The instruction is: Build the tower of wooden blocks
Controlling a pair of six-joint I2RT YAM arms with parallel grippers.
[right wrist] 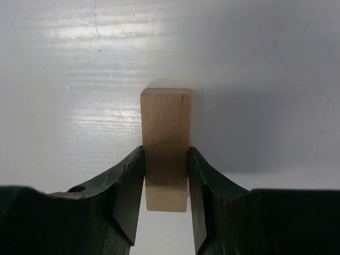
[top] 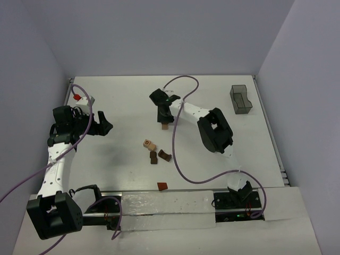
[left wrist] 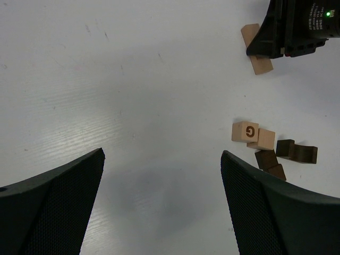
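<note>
Between the fingers [right wrist: 126, 191] of the right gripper [right wrist: 166, 155] sits a light tan block [right wrist: 166, 119], a long piece pressed on both of its long sides, with its far end reaching past the fingertips. Whether it is raised off the white surface [top: 117, 159] or rests on it, I cannot tell. The left gripper [left wrist: 162, 153] hangs with its fingers spread wide, nothing between them but bare surface.

The wood block tower is not yet stacked (its pieces lie loose). Ahead of the left gripper and off to its right, a small cluster lies: a lettered tan cube [left wrist: 245, 131] touching a plain tan cube [left wrist: 262, 139], with dark brown blocks [left wrist: 296, 153] just beside them. Seen from above, this cluster lies near the right gripper, on the side toward the arm bases. A reddish-brown block [top: 162, 186] lies alone, farther from both grippers, close to the near edge. A grey bin [top: 240, 99] stands well apart from the right gripper, on its right.
</note>
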